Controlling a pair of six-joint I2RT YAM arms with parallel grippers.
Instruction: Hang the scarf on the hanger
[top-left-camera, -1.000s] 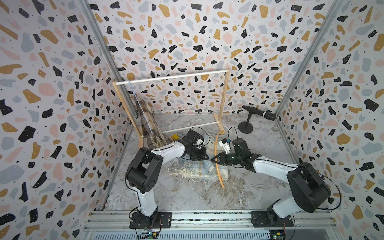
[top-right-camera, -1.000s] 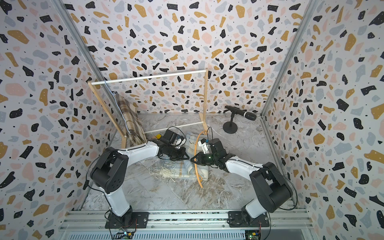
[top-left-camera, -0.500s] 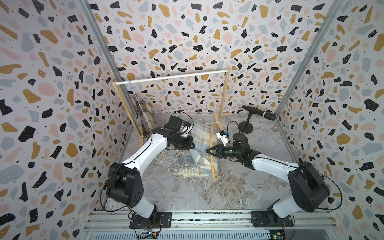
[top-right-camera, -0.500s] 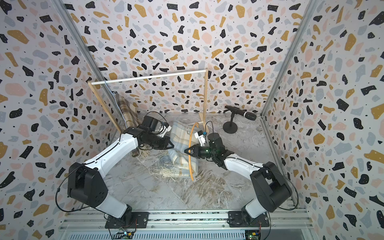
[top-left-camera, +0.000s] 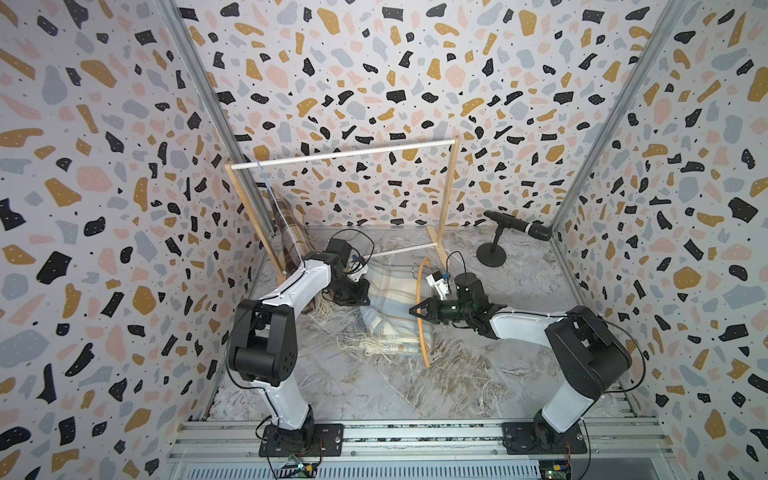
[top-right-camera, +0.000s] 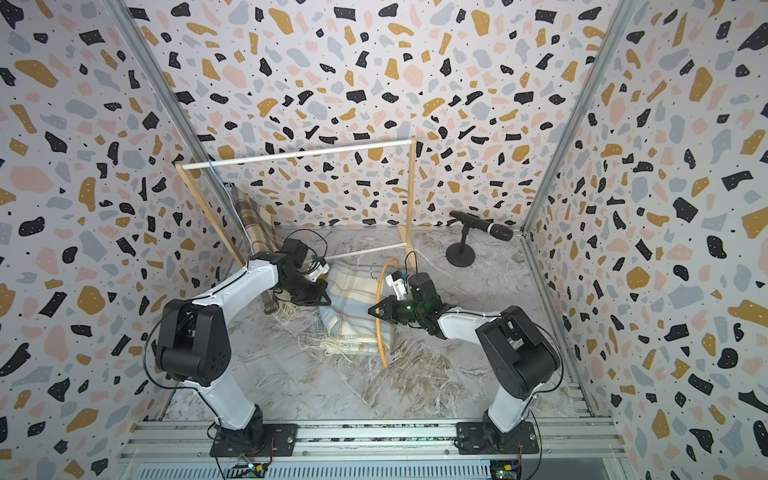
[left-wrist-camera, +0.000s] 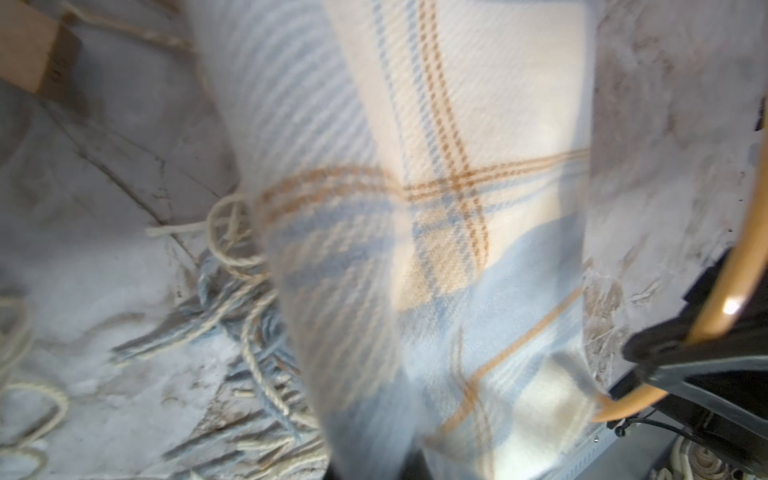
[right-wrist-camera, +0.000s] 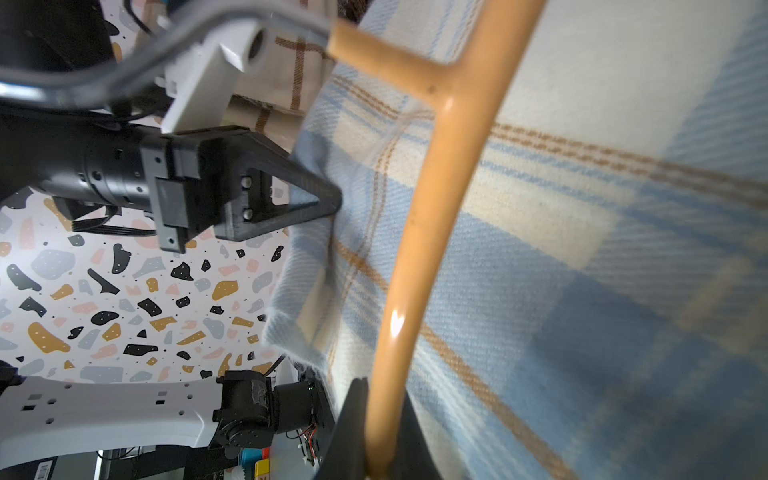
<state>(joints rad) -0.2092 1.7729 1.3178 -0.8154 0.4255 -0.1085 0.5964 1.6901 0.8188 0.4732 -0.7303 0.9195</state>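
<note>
My left hand (top-left-camera: 362, 296) is shut tight on one edge of the scarf (top-left-camera: 390, 307). You can see the pinch from my right wrist, where the black tips (right-wrist-camera: 332, 199) bite the blue and cream cloth (right-wrist-camera: 582, 208). From that hand the scarf slopes down to the floor. Its stringy ends (top-left-camera: 361, 345) lie in a heap on the floor, below and a bit in front of my left hand.

My right hand (top-left-camera: 415, 311) is clenched on the orange hanger (top-left-camera: 417, 286). I hold it partway along its curved side, so one part sticks up above my hand and one part points down to the floor. Its metal hook is at the top end, up past my hand.

The scarf sits between my two hands. The hanger stands just beside it, on my right hand's side. I cannot tell if they touch.

Behind both hands stands a wooden rack (top-left-camera: 340, 153) with a white bar. A brown scarf (top-left-camera: 286, 224) hangs at the end of it, near my left hand. A black microphone (top-left-camera: 515, 224) stands well past my right hand.
</note>
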